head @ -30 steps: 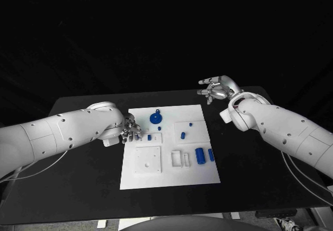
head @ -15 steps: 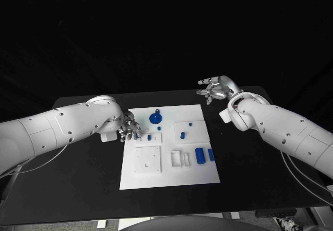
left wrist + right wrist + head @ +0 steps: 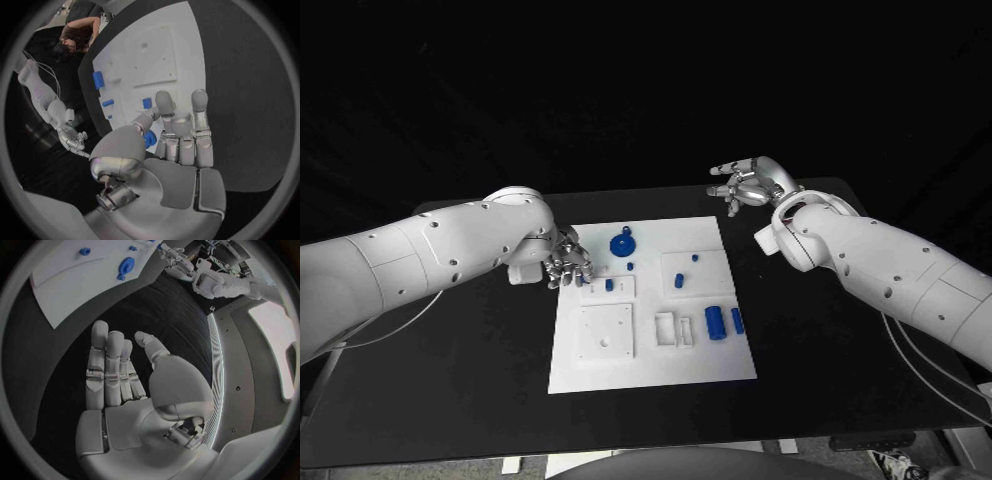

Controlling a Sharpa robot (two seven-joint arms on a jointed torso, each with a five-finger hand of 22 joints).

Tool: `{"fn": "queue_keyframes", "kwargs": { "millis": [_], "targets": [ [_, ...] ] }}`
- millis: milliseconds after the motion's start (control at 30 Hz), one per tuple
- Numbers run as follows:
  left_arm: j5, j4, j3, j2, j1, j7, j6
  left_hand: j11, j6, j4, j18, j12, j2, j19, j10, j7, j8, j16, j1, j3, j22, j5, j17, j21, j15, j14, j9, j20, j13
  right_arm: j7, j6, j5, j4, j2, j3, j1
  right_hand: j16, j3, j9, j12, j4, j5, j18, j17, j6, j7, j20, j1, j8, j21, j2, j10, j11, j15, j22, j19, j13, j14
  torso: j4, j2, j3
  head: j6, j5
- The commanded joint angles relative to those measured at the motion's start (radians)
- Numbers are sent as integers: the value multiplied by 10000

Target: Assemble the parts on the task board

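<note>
A: Let us begin near us. On the flat white plastic task board (image 3: 653, 372), at the close end, we see a square white block with a small hole (image 3: 607, 331); beside it lie two blue cylinder parts (image 3: 715, 322), on their sides to the right of the empty slots.

B: Farther, at the board's left edge, is our silver many-fingered left hand (image 3: 568, 266). In the left wrist view it seems that a small blue part (image 3: 150, 138) sits between the thumb and the fingers (image 3: 169, 112), so we judge that the left hand pinches it, just above the small blue peg (image 3: 610, 285) in its white socket.

A: What could go wrong, we think? The pinch looks shallow. If the part tilts when it goes down, it may jam at the socket or slip out and roll on the black counter (image 3: 473, 360). The fingers could also knock the small peg beside.

B: And the round blue knob-shaped part (image 3: 625, 243) stands near; a wide wrist move may push it.

A: At the far right corner of the counter, our right hand (image 3: 750, 185) hovers, fingers apart, holding nothing, well apart from the board.

B: About writing: we can read no brand or label anywhere.
</note>
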State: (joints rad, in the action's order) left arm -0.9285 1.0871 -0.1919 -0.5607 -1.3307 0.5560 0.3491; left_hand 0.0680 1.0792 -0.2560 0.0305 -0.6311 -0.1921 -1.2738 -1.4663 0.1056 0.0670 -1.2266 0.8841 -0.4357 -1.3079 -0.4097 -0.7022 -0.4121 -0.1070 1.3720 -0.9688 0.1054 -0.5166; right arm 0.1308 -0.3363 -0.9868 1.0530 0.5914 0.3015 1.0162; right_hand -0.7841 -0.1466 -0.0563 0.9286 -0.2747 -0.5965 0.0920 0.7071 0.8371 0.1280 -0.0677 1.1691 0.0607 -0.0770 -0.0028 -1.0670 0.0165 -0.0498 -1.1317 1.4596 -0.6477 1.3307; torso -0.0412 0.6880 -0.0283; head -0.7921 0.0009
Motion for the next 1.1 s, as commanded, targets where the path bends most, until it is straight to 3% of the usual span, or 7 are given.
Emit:
{"fn": "queue_keyframes", "kwargs": {
  "millis": [33, 533, 1100],
  "targets": [
    [73, -95, -2, 110, -21, -39, 449, 51, 2135, -40, 194, -48, -60, -3, -391, -1312, 46, 28, 43, -5, -194, -66, -9, -40, 22, -1, -16, -74, -13, 56, 103, -63, 14, -21, 6, -4, 50, -56, 12, -53, -21, -41, 53, 7, -26, 72, -17, 2, -59, -34, -118, 11, -4, -15, -8, -82, 15, -15, 3, 2, 11, 0, 7],
    [54, -575, -58, 581, 15, -121, 529, 49, 2114, -32, 193, -41, -61, 8, -381, -1309, 46, 35, 57, -8, -194, -60, -18, -58, 23, -11, -64, -69, -43, 60, 97, -67, 15, -66, 6, -4, 50, -56, 12, -53, -21, -41, 53, 7, -26, 72, -17, 2, -59, -34, -118, 11, -4, -15, -8, -82, 15, -15, -11, 3, 8, 4, -5],
    [-217, -698, -171, 692, 127, -78, 582, 50, 2105, -29, 184, -34, -63, 17, -380, -1307, 42, 31, 86, -15, -194, -61, -41, -75, 21, -11, -95, -61, -80, 58, 98, -72, 19, -69, 6, -4, 50, -56, 12, -53, -21, -41, 53, 7, -26, 72, -17, 2, -59, -34, -118, 11, -4, -15, -8, -82, 15, -15, 9, -5, 7, -36, -2]
  ]
}}
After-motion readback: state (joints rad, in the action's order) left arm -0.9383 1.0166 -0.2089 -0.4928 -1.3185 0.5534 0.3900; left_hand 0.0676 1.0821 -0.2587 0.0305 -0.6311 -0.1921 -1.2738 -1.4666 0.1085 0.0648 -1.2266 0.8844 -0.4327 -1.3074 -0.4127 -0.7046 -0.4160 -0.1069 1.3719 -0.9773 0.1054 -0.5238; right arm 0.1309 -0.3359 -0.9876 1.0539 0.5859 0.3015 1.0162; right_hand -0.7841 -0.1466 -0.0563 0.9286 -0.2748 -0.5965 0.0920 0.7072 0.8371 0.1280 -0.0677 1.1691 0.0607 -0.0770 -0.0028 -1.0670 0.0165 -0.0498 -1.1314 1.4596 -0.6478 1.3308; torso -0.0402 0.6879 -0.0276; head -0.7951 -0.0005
